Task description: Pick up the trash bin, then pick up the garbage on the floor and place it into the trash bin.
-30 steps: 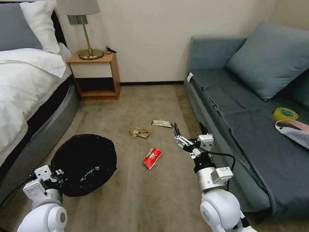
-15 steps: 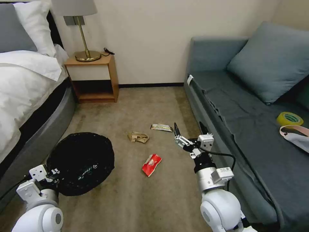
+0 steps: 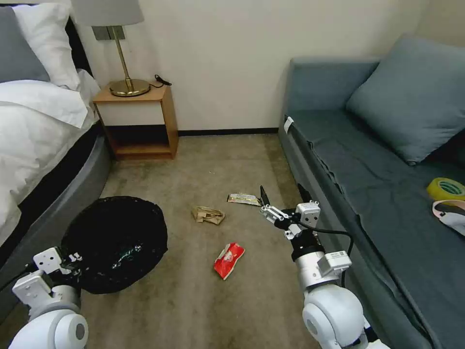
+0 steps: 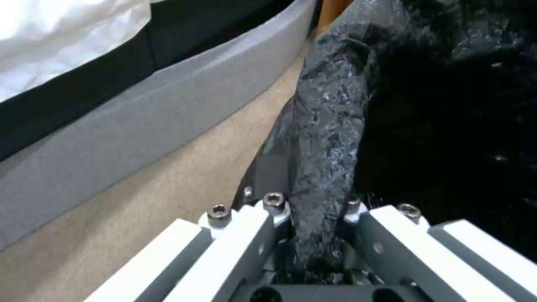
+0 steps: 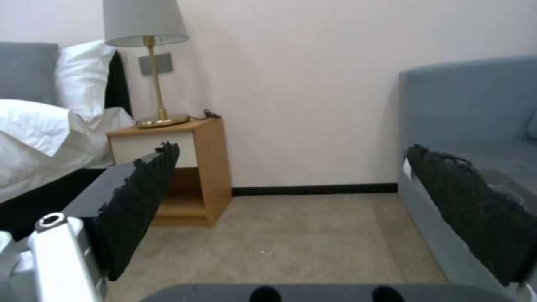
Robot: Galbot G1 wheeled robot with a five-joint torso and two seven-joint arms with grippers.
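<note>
Three scraps on carpet [image 3: 203,300]: red wrapper [image 3: 228,253], tan packet [image 3: 208,214], silvery wrapper [image 3: 243,198]. Light, thin, crinkly; best pinched at raised folds. Left gripper [image 4: 310,226] clamped on bin [image 3: 115,242] rim, liner soft and slippery. Right gripper [image 3: 283,199] spread wide, empty, hanging by silvery wrapper. Bin's white wall hidden; bottle unseen.

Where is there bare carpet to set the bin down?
Bare floor lies between the trash bin, held by the left gripper, and the red wrapper. Litter crowds the patch by the open right gripper.
</note>
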